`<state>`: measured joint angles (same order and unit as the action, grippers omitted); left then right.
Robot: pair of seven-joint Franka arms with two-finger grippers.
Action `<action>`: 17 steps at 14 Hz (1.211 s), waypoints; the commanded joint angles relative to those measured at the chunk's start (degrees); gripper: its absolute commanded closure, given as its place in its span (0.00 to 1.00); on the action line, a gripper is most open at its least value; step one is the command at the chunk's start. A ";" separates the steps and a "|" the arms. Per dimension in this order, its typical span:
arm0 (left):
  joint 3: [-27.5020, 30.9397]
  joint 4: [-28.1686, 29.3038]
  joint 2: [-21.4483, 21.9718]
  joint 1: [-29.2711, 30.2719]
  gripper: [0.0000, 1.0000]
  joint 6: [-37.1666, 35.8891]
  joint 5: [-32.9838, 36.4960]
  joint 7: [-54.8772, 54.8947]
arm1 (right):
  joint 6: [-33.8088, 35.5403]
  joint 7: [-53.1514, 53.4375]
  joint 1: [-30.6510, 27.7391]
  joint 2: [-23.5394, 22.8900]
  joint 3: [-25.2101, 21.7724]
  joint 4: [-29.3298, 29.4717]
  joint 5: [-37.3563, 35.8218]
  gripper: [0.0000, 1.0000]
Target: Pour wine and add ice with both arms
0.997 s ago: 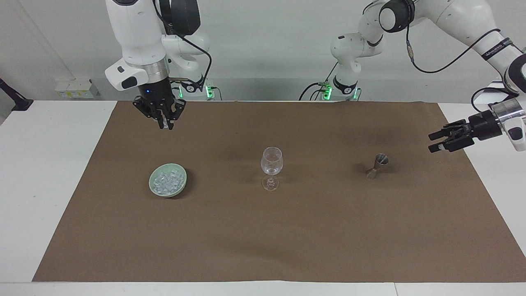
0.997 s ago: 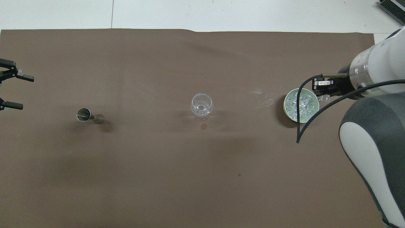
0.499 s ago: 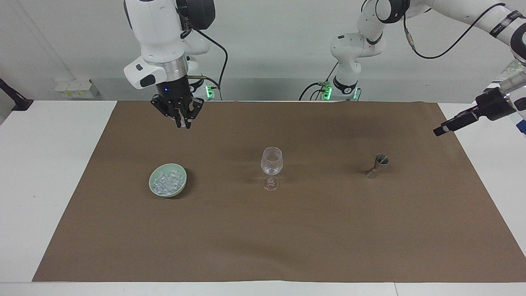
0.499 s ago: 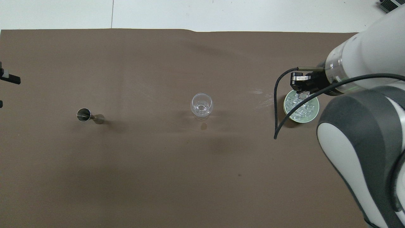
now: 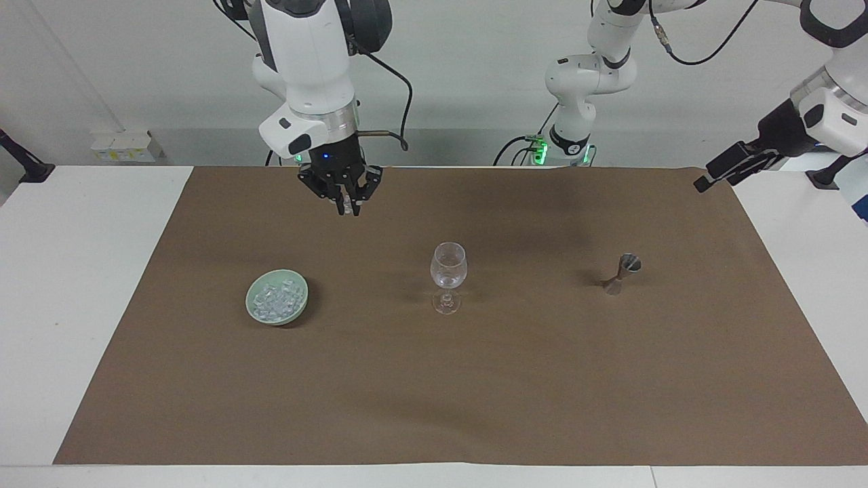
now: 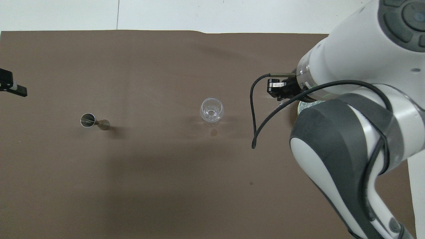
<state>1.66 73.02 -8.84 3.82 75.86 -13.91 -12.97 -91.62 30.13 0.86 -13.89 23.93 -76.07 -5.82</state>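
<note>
Ice (image 5: 276, 301) fills a pale green bowl (image 5: 277, 297) standing on the brown mat (image 5: 434, 379) toward the right arm's end of the table (image 5: 74, 285), as the facing view shows. A wine glass (image 5: 448, 276) stands upright at the middle of the mat, and a metal measuring cup (image 5: 622, 273) stands toward the left arm's end. The right gripper (image 5: 347, 207) hangs in the air over bare mat between bowl and glass, pointing down, its fingers pinched on a single clear ice cube (image 5: 348, 204). The left gripper (image 5: 705, 181) is raised over the mat's corner at the left arm's end; its fingers stand wide apart and hold nothing.

From overhead, the right arm (image 6: 348, 99) covers nearly all of the bowl (image 6: 302, 105), leaving a sliver of rim. The right gripper (image 6: 281, 99) sits beside the glass (image 6: 211, 110) toward the right arm's end of the table. The measuring cup (image 6: 90, 120) is well apart from the glass. Only a finger of the left gripper (image 6: 13, 87) shows at the frame's edge.
</note>
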 commanded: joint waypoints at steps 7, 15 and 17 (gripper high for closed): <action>-10.36 7.28 7.24 -2.15 0.00 5.23 16.72 4.09 | -4.00 12.75 -0.07 -12.03 15.17 8.48 -10.08 1.00; -9.48 21.46 15.78 -1.45 0.00 15.28 15.76 10.42 | -8.31 20.58 0.28 -18.10 22.65 6.73 -21.25 1.00; -9.48 21.19 15.69 -1.28 0.00 15.19 15.40 10.59 | -10.58 21.29 0.28 -18.63 22.65 3.84 -22.91 1.00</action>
<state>-7.86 92.04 5.39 2.07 89.34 1.51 -3.82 -99.62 49.30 1.65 -31.40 45.35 -70.17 -26.01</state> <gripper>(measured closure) 0.000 0.784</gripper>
